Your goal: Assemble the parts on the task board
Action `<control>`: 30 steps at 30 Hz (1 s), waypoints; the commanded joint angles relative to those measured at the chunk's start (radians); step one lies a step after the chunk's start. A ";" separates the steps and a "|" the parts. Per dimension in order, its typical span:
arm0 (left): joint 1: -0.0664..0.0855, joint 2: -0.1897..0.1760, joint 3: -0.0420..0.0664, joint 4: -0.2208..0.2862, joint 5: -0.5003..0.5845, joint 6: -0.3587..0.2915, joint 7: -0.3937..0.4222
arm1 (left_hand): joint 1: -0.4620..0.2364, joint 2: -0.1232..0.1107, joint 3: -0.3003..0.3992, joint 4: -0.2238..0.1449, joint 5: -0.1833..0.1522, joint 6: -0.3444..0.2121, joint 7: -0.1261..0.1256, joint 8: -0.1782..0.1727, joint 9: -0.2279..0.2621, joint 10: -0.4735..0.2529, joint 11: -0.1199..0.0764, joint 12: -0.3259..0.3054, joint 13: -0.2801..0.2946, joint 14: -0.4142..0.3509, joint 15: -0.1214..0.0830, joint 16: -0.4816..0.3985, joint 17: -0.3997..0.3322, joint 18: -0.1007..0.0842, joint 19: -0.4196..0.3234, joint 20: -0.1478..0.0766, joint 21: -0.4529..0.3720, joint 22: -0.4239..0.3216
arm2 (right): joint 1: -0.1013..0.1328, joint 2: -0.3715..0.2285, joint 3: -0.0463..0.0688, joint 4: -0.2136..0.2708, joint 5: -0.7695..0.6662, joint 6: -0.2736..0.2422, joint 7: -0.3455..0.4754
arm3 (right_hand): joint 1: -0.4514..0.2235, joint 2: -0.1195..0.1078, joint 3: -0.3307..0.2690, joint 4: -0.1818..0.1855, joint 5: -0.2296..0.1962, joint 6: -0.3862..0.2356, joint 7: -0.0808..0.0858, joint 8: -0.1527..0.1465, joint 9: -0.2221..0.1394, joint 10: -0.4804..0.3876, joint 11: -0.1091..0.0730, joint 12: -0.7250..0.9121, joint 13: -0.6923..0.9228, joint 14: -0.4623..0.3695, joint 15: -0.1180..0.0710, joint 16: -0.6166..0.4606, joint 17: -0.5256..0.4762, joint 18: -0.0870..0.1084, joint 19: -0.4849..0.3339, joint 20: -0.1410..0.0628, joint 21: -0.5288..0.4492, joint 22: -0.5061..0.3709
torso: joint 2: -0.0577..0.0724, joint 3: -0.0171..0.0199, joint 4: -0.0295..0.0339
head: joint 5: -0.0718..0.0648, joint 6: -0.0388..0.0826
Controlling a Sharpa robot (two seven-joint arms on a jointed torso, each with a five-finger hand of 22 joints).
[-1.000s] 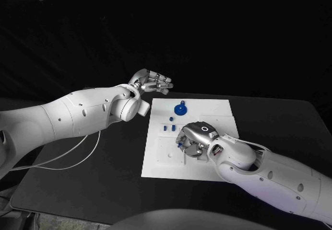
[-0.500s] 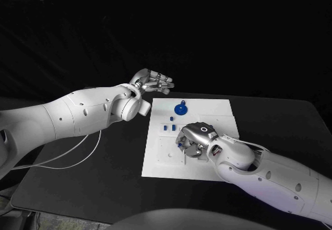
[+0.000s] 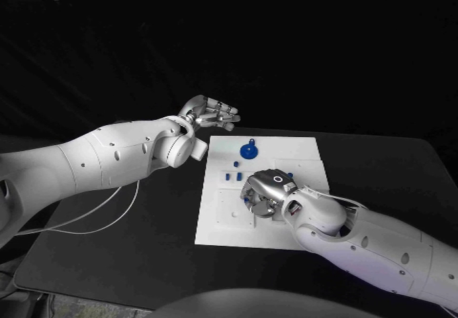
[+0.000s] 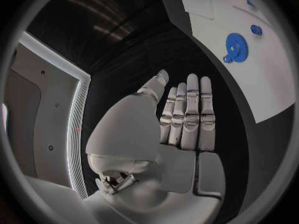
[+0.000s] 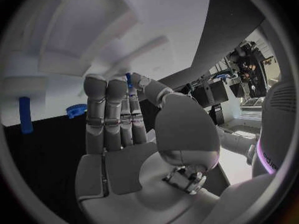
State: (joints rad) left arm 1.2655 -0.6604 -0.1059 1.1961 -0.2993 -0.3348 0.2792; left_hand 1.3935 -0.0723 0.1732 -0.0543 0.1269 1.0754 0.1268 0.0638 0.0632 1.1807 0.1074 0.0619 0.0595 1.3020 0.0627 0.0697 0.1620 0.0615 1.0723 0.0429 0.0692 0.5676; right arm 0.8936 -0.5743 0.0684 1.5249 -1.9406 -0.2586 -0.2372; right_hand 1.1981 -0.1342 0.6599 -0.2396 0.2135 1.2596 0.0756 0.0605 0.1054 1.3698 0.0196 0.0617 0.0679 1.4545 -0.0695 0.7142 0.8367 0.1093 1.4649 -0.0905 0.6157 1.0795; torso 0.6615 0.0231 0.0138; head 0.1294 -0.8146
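Flat white board (image 3: 298, 149) carries a toothed blue gear (image 3: 248, 152); right hand (image 3: 268, 195) pinches a small blue part (image 5: 128, 79); left hand (image 3: 211, 113) spread, holding nothing

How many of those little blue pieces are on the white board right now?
7 visible: a blue gear near the far edge, two small pieces beside it, two short pegs side by side, one just behind the right hand, and one pinched by the right hand. That hand may hide others.
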 commanded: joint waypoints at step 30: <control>0.002 -0.005 0.001 -0.005 0.007 0.021 0.012 | -0.003 0.009 -0.007 -0.001 -0.004 -0.003 0.004 -0.001 0.000 -0.008 -0.001 -0.002 0.000 -0.008 0.004 -0.003 -0.001 -0.017 -0.001 0.005 0.003 -0.006 | -0.005 -0.120 0.073 0.125 0.116 -0.099 -0.051 | -0.020 -0.072 -0.177 0.044 0.003 -0.141 0.013 0.003 -0.039 -0.142 0.038 -0.001 -0.004 -0.001 0.029 0.007 -0.022 0.066 0.042 0.031 -0.092 -0.025 | -0.002 0.0001 -0.0020 | -0.014 0.017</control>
State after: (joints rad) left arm 1.2656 -0.6654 -0.1057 1.1903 -0.2989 -0.3265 0.2788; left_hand 1.3935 -0.0723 0.1732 -0.0543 0.1269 1.0754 0.1268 0.0638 0.0632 1.1808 0.1074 0.0619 0.0595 1.2984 0.0663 0.0697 0.1620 0.0615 1.0723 0.0429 0.0692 0.5628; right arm 0.8882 -0.6881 0.1400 1.6437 -1.8697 -0.3419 -0.2799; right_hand 1.1780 -0.1963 0.4792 -0.1959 0.2207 1.1167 0.0834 0.0658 0.0671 1.2210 0.0556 0.0573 0.0634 1.4525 -0.0430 0.7141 0.8161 0.1636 1.4667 -0.0639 0.5185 1.0545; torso 0.6600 0.0237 0.0119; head 0.1187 -0.8014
